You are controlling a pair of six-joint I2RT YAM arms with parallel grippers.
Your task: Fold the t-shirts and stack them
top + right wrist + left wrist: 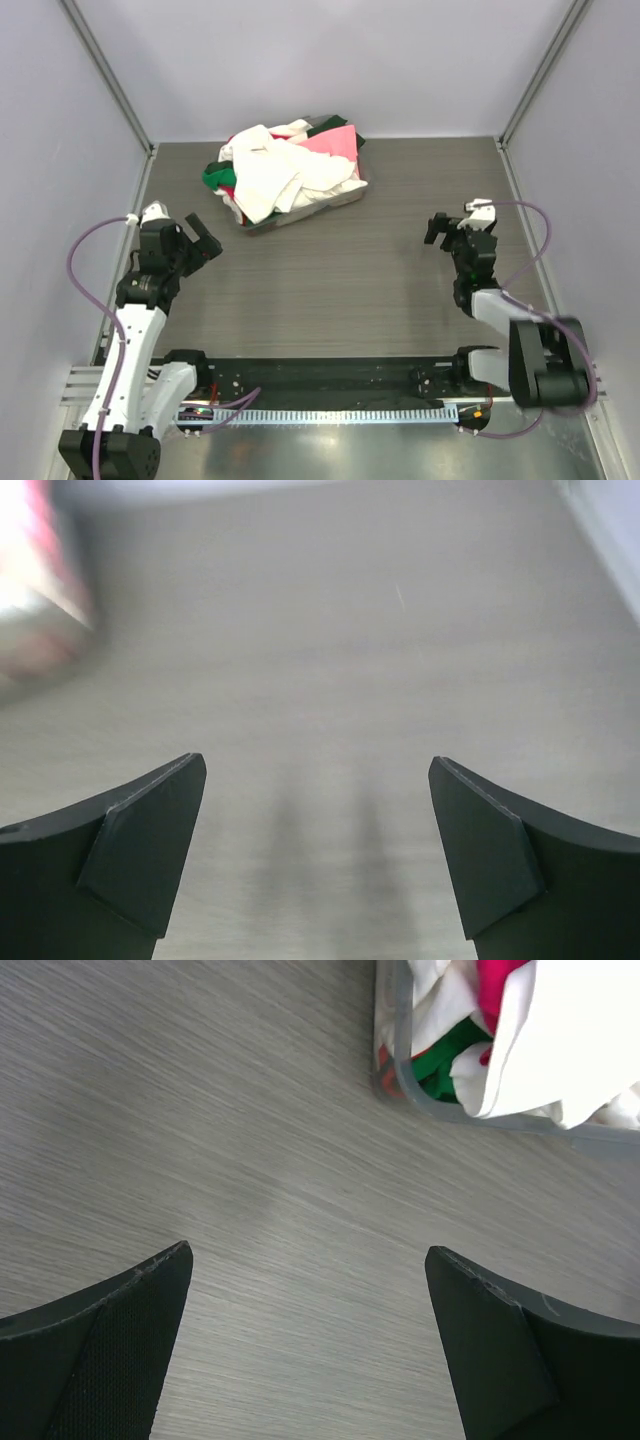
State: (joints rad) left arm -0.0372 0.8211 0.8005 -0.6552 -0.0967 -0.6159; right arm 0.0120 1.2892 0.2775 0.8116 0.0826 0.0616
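Note:
A heap of crumpled t-shirts (283, 170), white, pink, red and green, fills a shallow grey tray (340, 203) at the back middle of the table. The heap also shows at the top right of the left wrist view (560, 1040), inside the tray's rim (400, 1050). My left gripper (205, 236) is open and empty, above the table left of the tray; its fingers (110, 1350) frame bare wood. My right gripper (440, 228) is open and empty at the right, its fingers (130, 850) over bare table. The tray is a blur at the left edge of the right wrist view (40, 600).
The wood-grain table (360, 290) lies between pale walls with metal corner posts (105, 70). A black rail with cables (320, 385) runs along the near edge between the arm bases.

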